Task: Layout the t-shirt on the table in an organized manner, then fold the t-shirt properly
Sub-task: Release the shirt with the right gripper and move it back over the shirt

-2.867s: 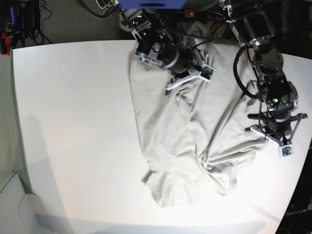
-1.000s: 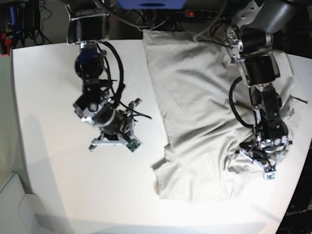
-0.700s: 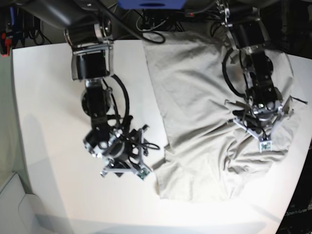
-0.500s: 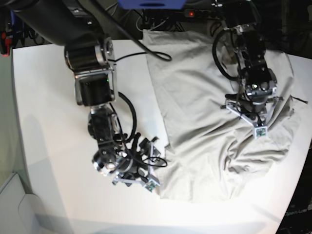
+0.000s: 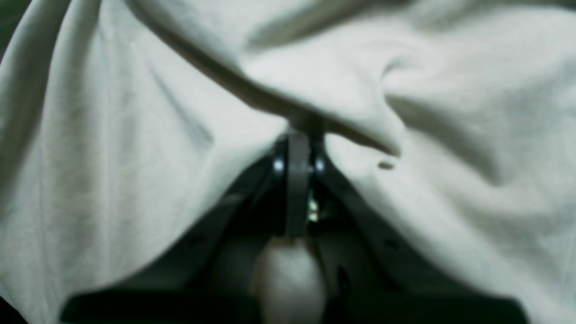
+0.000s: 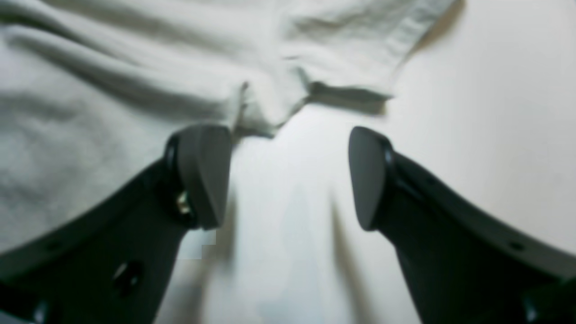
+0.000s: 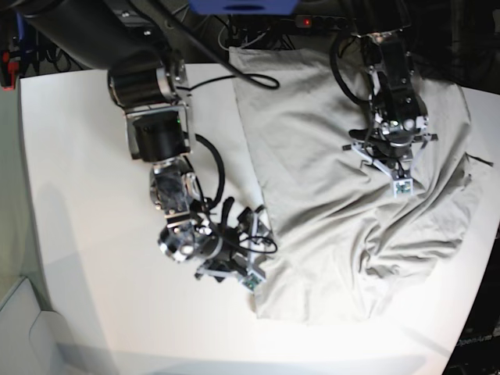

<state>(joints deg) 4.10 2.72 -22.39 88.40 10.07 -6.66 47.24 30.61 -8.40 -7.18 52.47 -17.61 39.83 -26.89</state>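
Two arms reach over the table point(image 7: 94, 156), and between them we see the t-shirt point(image 7: 328, 195) lying on the right half of the top, its straight left side running from the far edge down toward the near edge, its right side bunched in folds near the table's right edge. Our right gripper point(image 6: 288, 175) sits low at the shirt's left border, close to the lower corner of the cloth; its jaws stand wide apart with bare white table between them, and nothing is caught in them. From the right wrist view, the fingertip point(image 6: 202, 171) on the left of that picture lies at the very edge of the fabric — we cannot tell whether it touches — while the other one rests over bare table, clear of the cloth. A small sleeve-like flap with a stitched hem lies just beyond the jaws. Our left gripper point(image 7: 391, 168) is over the upper right part of the shirt, well apart from the right one. In the left wrist view its jaws are clenched together on a pinch of the fabric point(image 5: 288, 121), and the cloth drapes down on both sides of the closed fingers — blurred, but plainly gathered there.
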